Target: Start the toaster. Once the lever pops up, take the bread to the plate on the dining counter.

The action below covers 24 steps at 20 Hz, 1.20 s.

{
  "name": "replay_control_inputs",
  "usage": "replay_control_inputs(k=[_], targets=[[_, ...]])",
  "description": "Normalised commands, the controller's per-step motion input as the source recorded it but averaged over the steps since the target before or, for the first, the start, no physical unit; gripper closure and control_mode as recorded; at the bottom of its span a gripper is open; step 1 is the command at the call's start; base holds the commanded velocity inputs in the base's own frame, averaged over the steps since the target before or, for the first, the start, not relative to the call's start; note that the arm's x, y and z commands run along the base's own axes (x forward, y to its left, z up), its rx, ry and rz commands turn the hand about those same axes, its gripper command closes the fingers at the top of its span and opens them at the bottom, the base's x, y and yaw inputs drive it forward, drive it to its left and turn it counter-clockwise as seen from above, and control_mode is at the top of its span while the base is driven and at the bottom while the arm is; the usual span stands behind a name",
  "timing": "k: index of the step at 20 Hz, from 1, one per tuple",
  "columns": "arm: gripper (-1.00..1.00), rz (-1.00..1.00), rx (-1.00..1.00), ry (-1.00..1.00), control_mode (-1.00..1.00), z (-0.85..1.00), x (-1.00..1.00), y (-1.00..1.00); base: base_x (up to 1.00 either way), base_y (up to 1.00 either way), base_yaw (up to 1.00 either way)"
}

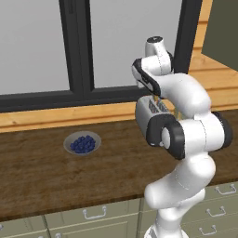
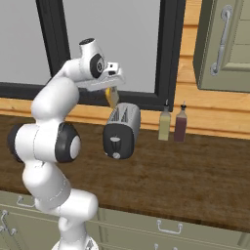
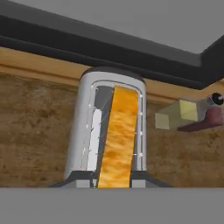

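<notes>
The tool hangs above the toaster, its fingers pinched narrow on the top of the bread, which stands upright and clear of the slots in the right base view. In the hand view the bread runs straight down from the tool over the toaster's right-hand slot, whose top lies directly beneath.

Under the tool stretches a dark-grained wooden table, with sage-green drawer fronts along its near edge. Behind the tool a pale wood ledge runs below a large black-framed window.

Two bottles stand against that ledge, near the toaster on one side of the tool. Well off to the other side sits a grey bowl of blueberries. Between bowl and toaster the table lies bare, and the near strip in front of the toaster is open too. A wall cabinet hangs above the bottles, higher than the tool.
</notes>
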Motion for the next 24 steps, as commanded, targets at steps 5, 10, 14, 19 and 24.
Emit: replay_control_inputs(k=[5,10,14,19,24], targets=[[1.0,-0.12,0.05,-0.12,-1.0,0.98,-0.95,0.33,0.0,0.0,0.0],[1.0,-0.2,0.21,0.0,-1.0,0.34,-1.0,0.04,0.0,0.0,0.0],[1.0,-0.06,0.18,-0.01,-1.0,0.06,-1.0,0.07,0.0,0.0,0.0],[1.0,0.0,0.02,-0.21,-1.0,0.01,-1.0,0.25,0.0,0.0,0.0],[1.0,0.0,0.0,-0.02,-1.0,-0.2,-0.83,0.08,0.0,0.0,0.0]])
